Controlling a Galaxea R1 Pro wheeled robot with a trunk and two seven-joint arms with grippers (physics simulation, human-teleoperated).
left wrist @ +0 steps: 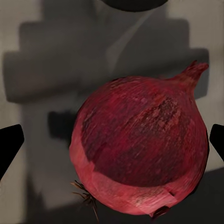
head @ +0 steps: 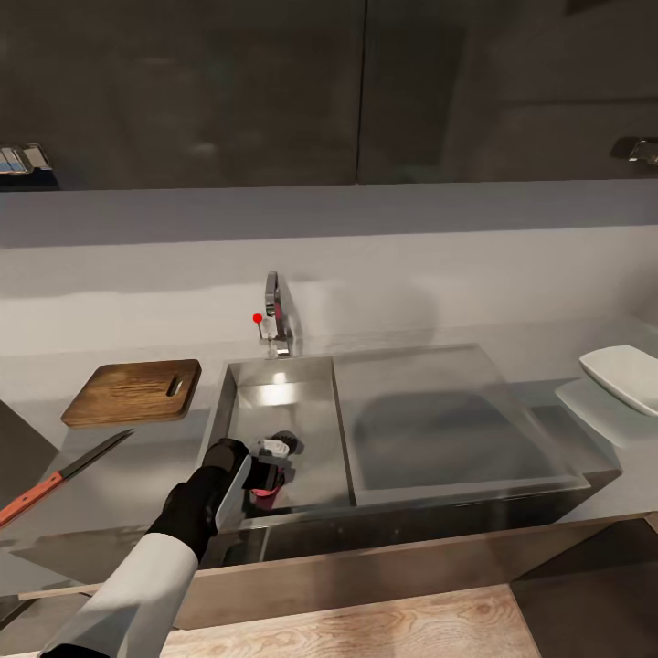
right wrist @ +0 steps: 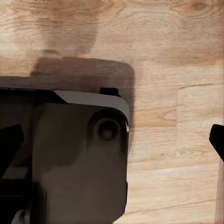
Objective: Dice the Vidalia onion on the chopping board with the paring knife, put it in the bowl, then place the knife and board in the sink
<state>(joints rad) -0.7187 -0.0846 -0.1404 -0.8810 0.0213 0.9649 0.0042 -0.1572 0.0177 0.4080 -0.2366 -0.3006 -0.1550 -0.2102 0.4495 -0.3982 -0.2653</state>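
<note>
Left gripper (head: 267, 475), jaws wide and straddling the Vidalia onion (left wrist: 140, 149) at the near end of the sink (head: 274, 384): close squarely across its widest girth before lifting.

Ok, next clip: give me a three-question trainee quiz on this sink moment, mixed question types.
1. True or false: the Vidalia onion lies between the open fingers of the left gripper.
2. Multiple choice: the chopping board lies A) in the sink, B) on the countertop at the basin's left, C) under the bowl.
3. Fill in: the paring knife has a ____ handle.

Key: 1 true; 2 B; 3 red.
</note>
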